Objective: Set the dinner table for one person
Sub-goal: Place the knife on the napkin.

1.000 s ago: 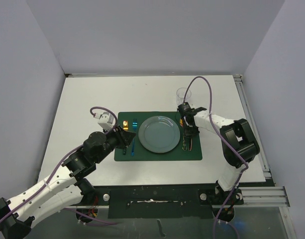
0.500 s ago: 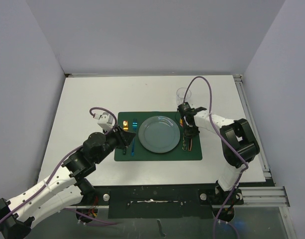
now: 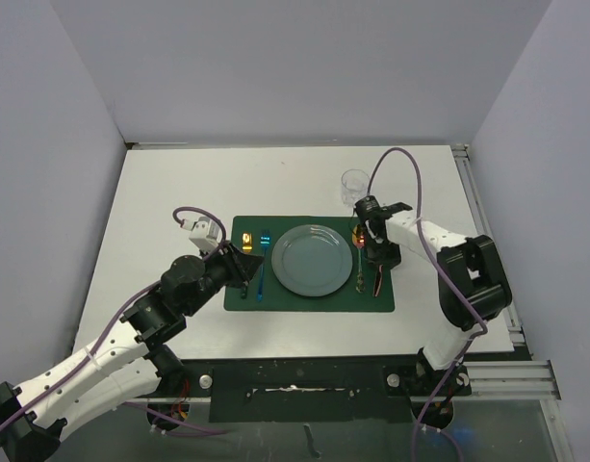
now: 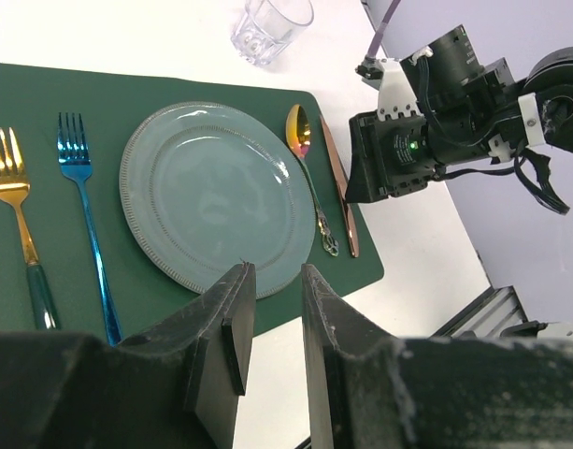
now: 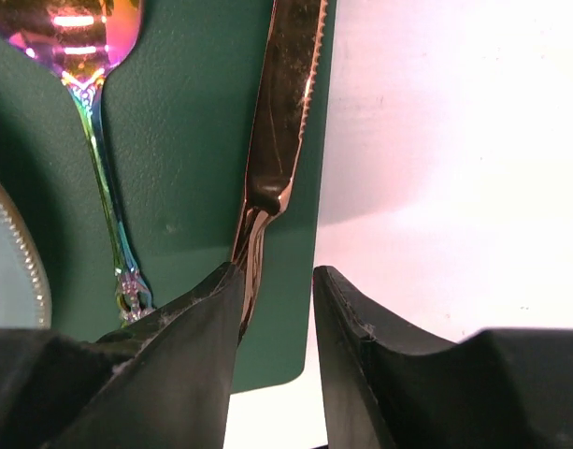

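Right now the white desk [image 3: 169, 192] fills the floor of the walled cell in front of both arm bases, with a metal rail along its right edge. A dark green placemat [image 3: 314, 300] lies on it, a little nearer the arms than the middle.

On the mat a grey-blue plate [image 4: 216, 196] sits at the centre. Left of the plate lie two forks side by side, tines pointing away from the arms: a blue fork [image 4: 85, 215] next to the plate and a gold fork [image 4: 15, 201] with a dark green handle outside it. Right of the plate lies a rainbow-tinted spoon [image 4: 309, 178], bowl at the far end. A copper-coloured knife [image 4: 337, 187] lies just beside it along the mat's right border, its toothed edge facing that border. A clear glass [image 3: 353, 183] stands upright on the bare desk just beyond the mat's far right corner.

The left pincer [image 4: 277, 268] hangs above the near left part of the mat, its fingers a narrow gap apart with nothing between them. The right pincer [image 5: 277, 269] is low over the knife's handle end, its fingers parted wider than the handle. The handle runs down past the inner edge of one finger, and the mat's edge and white desk show in the gap. Whether that finger touches the handle I cannot tell.
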